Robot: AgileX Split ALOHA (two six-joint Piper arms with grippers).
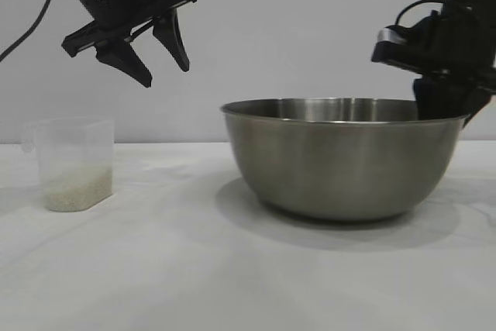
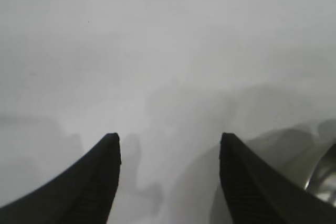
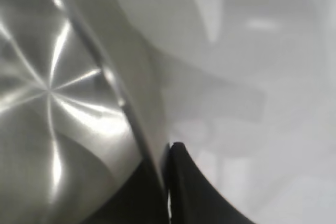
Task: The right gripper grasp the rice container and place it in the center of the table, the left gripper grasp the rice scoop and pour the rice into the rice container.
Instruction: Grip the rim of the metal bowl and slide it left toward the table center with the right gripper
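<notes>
The right gripper [image 1: 442, 110] is clamped on the rim of the rice container [image 1: 341, 160] at its right-hand edge — one finger inside the wall, one outside. From the container, the table [image 1: 194, 269] centre lies leftward, toward the rice scoop [image 1: 74, 164]. The left gripper [image 1: 159, 56] hangs above and between them — fingers apart, empty.

Level exterior camera faces both arms closely; both wrist cameras share the rice container [image 1: 345, 156].
</notes>
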